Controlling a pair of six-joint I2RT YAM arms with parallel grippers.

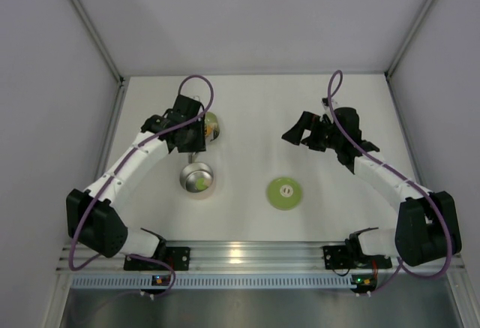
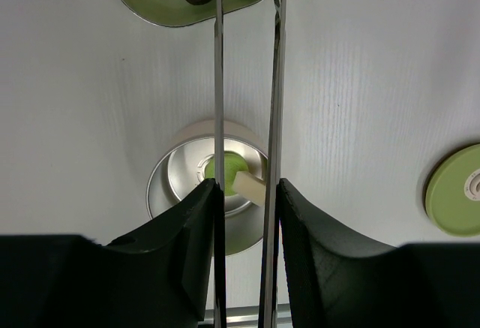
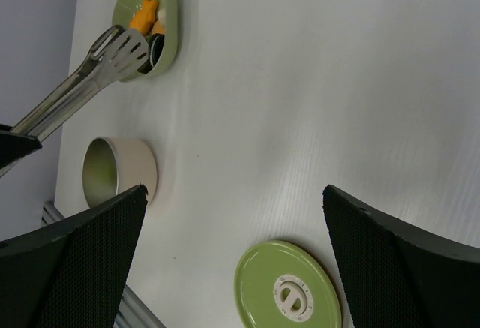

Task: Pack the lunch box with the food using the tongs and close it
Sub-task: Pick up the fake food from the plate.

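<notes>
The left gripper (image 2: 247,190) is partly closed on the tongs (image 2: 219,80). The tips of the tongs reach into the pale green dish (image 2: 150,9), where the food (image 3: 144,16) lies. The lunch box (image 2: 176,185) stands open near the dish, with a green piece (image 2: 225,169) inside. The lid (image 2: 454,193) lies well apart from it. The right gripper (image 3: 234,190) is wide open and holds nothing.

You have a plain white surface (image 1: 247,110) carrying three things. Left of the middle stands the steel lunch box (image 1: 198,179), upright and open, with its pale rim up. Just beyond it, toward the far wall and not touching it, sits the pale green dish (image 3: 169,28). The round green lid (image 1: 285,193) lies flat, white centre up, well apart to the box's right.
</notes>
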